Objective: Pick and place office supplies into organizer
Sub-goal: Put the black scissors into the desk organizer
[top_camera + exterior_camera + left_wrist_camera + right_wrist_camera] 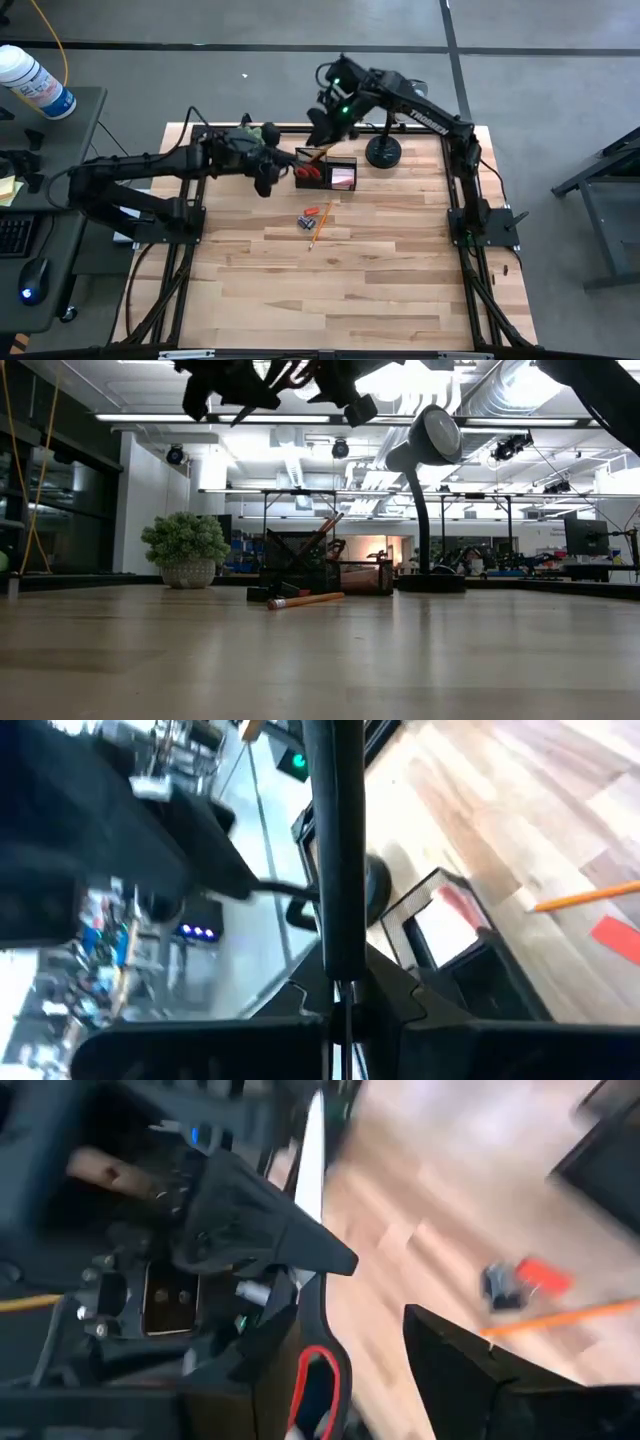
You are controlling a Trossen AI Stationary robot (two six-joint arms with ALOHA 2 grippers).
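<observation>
My left end effector point(268, 172) is clenched on the stiff, slippery red-handled metal scissors point(310, 1280); my right end effector point(322, 128) is released. I judge the blades the safest hold.

Even, soft light on the table point(350, 290) from above, only faint shadows under the arms. At table height, ceiling strip lights point(300, 418) glare hard, leaving the lamp point(432, 440) as a dark shape. Both wrist pictures are smeared with blur; the pencil point(590, 897) stays readable.
</observation>
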